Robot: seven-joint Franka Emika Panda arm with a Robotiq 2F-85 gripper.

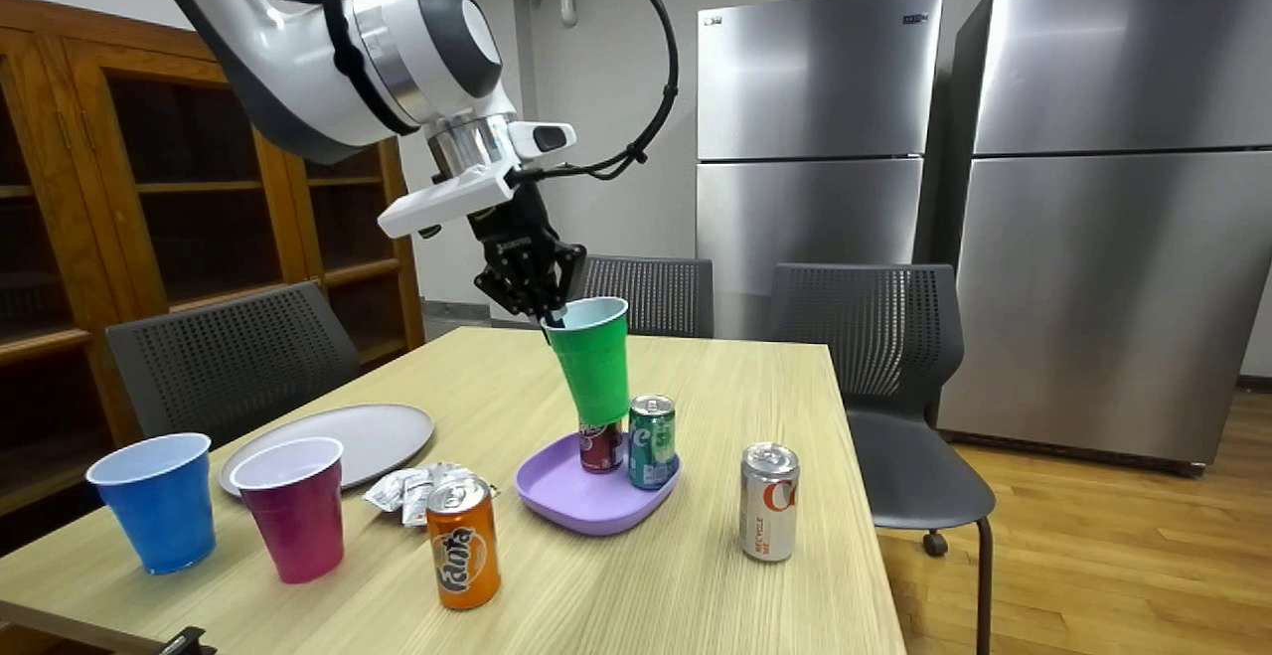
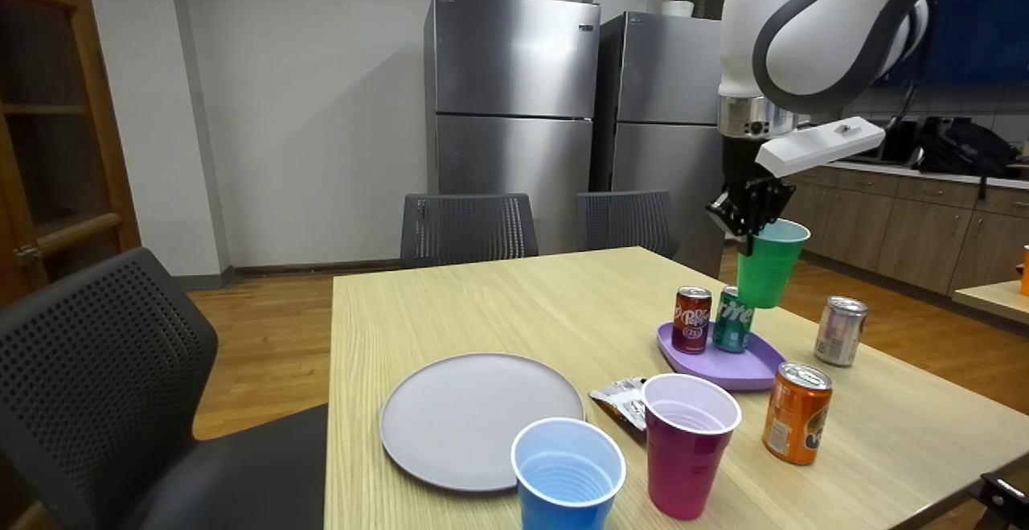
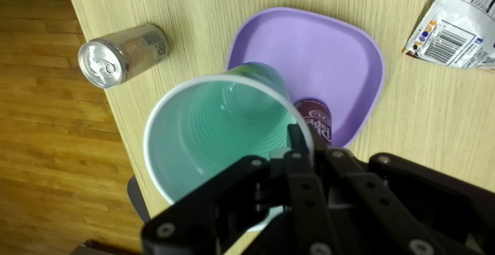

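Observation:
My gripper (image 3: 306,137) is shut on the rim of a green cup (image 1: 594,367), white inside, with one finger (image 3: 296,137) inside the wall and the other outside. The cup hangs in the air, leaning a little, near a purple plate (image 3: 328,50); I see nothing in it. On that plate stand a dark red Dr Pepper can (image 2: 691,322) and a green Sprite can (image 2: 731,327). In the wrist view the cup hides much of the Sprite can (image 3: 265,73), while the Dr Pepper can (image 3: 315,115) shows just beyond the fingers.
A silver can (image 1: 769,506) stands near the table edge, an orange Fanta can (image 1: 463,546) nearer the camera. A foil snack bag (image 3: 458,26), a magenta cup (image 2: 683,458), a blue cup (image 2: 567,474) and a grey plate (image 2: 466,409) share the table. Dark chairs (image 1: 899,377) surround it.

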